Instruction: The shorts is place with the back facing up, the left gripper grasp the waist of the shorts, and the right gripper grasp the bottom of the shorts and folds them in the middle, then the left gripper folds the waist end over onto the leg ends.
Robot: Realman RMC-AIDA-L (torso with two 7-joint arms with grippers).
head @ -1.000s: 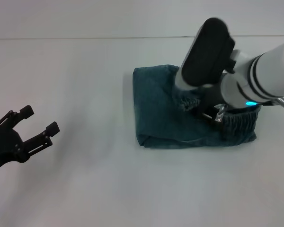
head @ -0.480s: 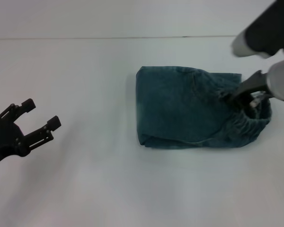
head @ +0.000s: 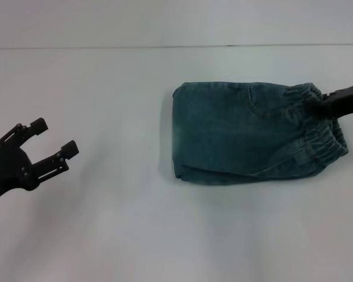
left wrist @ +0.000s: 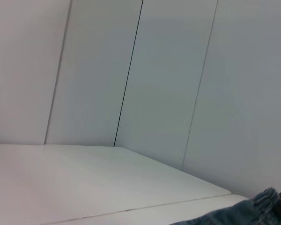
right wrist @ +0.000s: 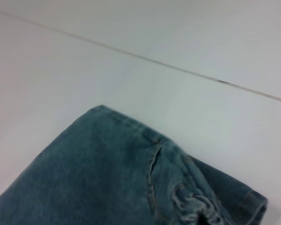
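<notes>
The blue denim shorts (head: 247, 135) lie folded lengthwise on the white table (head: 106, 88), right of centre. The elastic waist (head: 320, 138) is at the right end and the leg ends are at the left end. My right gripper (head: 325, 106) reaches in from the right edge and rests on the far corner of the waistband; most of it is out of frame. My left gripper (head: 53, 144) hovers open far to the left, well apart from the shorts. A corner of the shorts (left wrist: 243, 216) shows in the left wrist view. The right wrist view shows the shorts (right wrist: 107, 178) close below.
A thin seam (head: 106, 47) runs across the far side of the white table. Pale wall panels (left wrist: 168, 79) stand behind the table in the left wrist view.
The right arm has drawn back to the right, pulling the waist end out with it, so the shorts now lie longer and flatter. The left gripper has barely moved.
</notes>
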